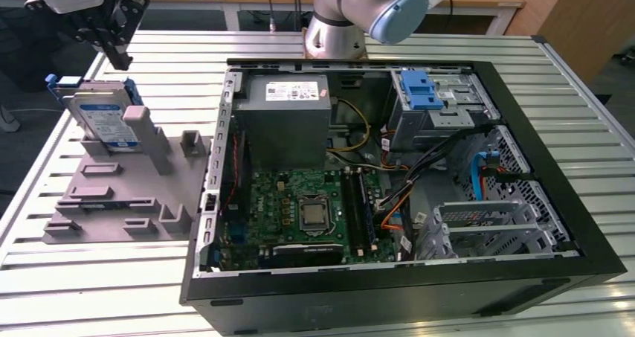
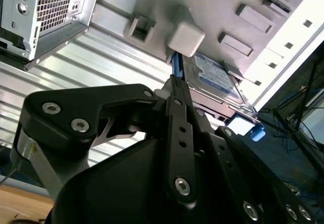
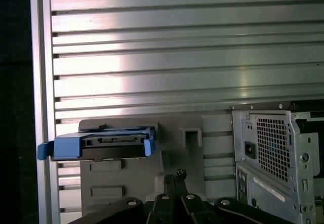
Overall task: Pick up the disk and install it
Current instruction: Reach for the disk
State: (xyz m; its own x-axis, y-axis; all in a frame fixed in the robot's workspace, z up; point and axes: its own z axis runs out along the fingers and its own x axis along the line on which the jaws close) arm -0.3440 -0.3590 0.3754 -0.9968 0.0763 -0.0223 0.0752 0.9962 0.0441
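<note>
Exterior view: gripper [image 1: 119,59] hangs clear above the disk [image 1: 104,121]

One disk [image 1: 104,121], one grey stand [image 1: 119,199], one open computer case [image 1: 397,307]

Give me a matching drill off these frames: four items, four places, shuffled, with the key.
Things
1. disk
2. gripper
3. grey metal box
4. cage with blue latch

Places
A. in the case, toward the exterior view's right
B. upright in the grey stand
C. in the case, beside the green board
D. in the air near the disk, not touching it

Pairs: 1-B, 2-D, 3-C, 4-A
</note>
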